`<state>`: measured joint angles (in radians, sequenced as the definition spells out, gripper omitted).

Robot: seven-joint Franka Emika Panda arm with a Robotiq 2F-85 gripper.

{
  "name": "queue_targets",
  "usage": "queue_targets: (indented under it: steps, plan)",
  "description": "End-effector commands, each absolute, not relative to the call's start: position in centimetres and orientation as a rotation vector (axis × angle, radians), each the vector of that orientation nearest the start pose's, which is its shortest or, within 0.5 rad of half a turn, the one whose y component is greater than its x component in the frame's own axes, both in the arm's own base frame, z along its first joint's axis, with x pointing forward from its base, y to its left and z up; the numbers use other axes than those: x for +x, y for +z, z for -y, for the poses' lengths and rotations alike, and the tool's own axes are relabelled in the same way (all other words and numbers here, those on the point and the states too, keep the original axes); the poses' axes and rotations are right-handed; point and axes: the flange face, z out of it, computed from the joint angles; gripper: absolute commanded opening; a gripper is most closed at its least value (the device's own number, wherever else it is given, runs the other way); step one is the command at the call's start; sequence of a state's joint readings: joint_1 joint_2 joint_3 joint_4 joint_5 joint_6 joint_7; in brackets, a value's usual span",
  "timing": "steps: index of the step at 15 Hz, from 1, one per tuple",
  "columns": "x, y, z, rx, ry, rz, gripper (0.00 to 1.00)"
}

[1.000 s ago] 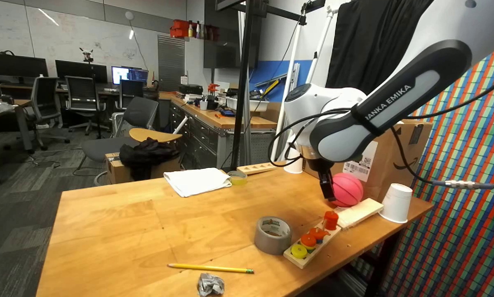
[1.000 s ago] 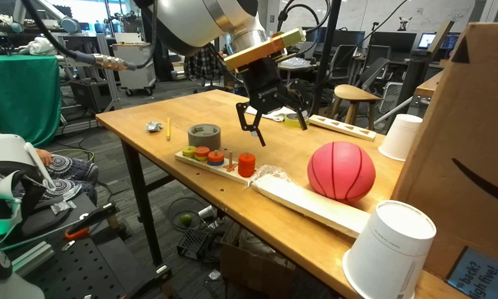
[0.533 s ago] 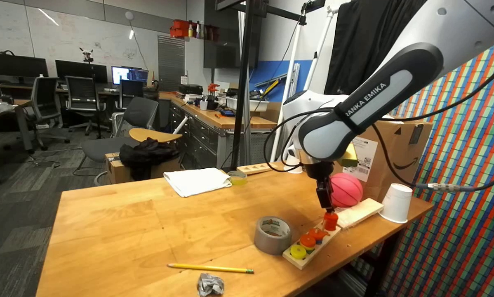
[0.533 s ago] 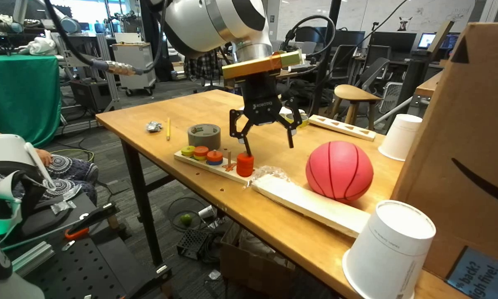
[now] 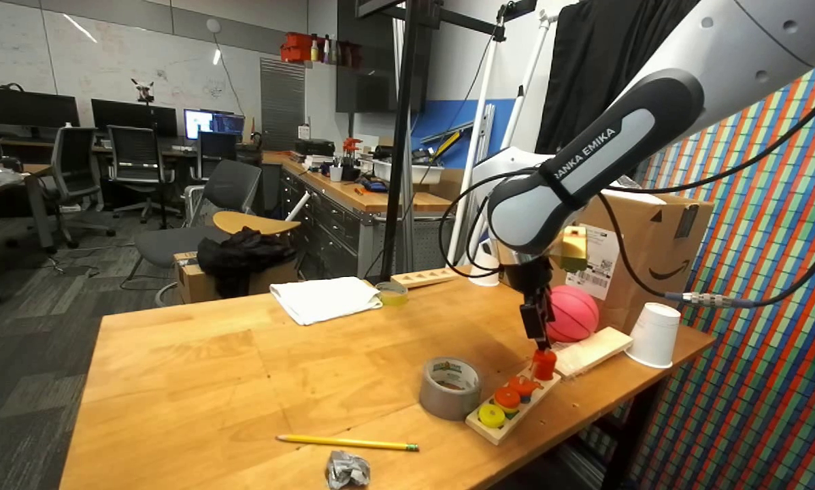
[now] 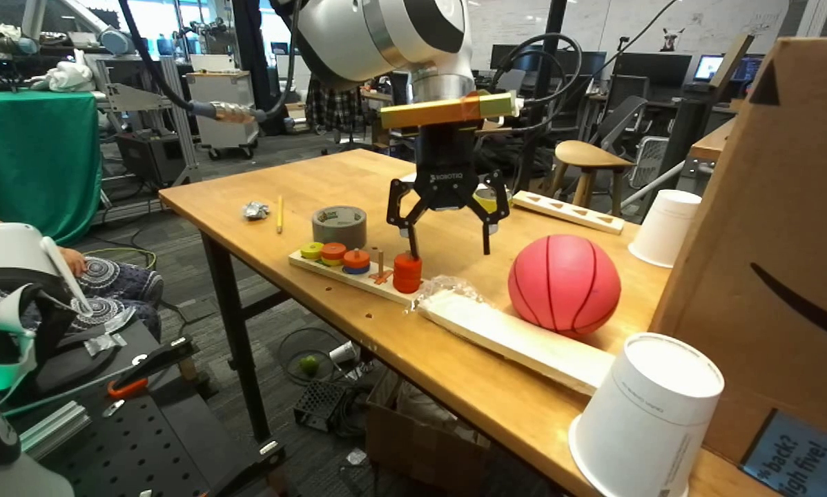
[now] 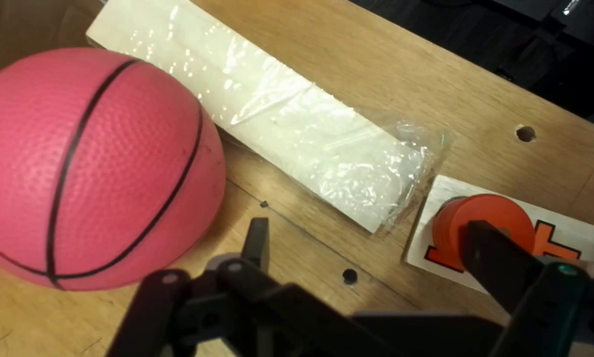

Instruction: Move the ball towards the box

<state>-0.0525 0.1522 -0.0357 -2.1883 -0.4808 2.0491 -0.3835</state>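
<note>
One ball [image 6: 565,284] rests on the wooden table [image 5: 210,381], chairs [image 5: 133,155] beyond.

The toy basketball [image 7: 123,173] looks like matt rubber, finely pebbled, with smooth seam lines. The cardboard box [image 6: 765,241] is dull, its label [image 5: 605,252] papery. The wooden worktop [image 5: 196,381] has a soft sheen. Glossy, crinkled clear plastic film [image 7: 376,173] wraps the wooden plank [image 6: 517,336]. Crumpled foil [image 5: 347,469] gleams like metal; the folded cloth [image 5: 327,299] is matt fabric. The hand [image 6: 451,252] looks mostly matt.
</note>
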Motion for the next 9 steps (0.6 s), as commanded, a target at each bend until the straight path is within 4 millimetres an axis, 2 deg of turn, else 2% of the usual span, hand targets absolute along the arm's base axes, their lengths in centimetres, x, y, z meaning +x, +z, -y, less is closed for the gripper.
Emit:
queue_targets:
  steps: [1,6,9]
  plan:
    - [51.9,31.6,7.7,-3.264,0.546,0.862,1.0]
    - [52.2,34.4,8.8,-3.29,0.412,0.736,1.0]
    - [52.2,34.9,9.1,-3.29,0.402,0.69,1.0]
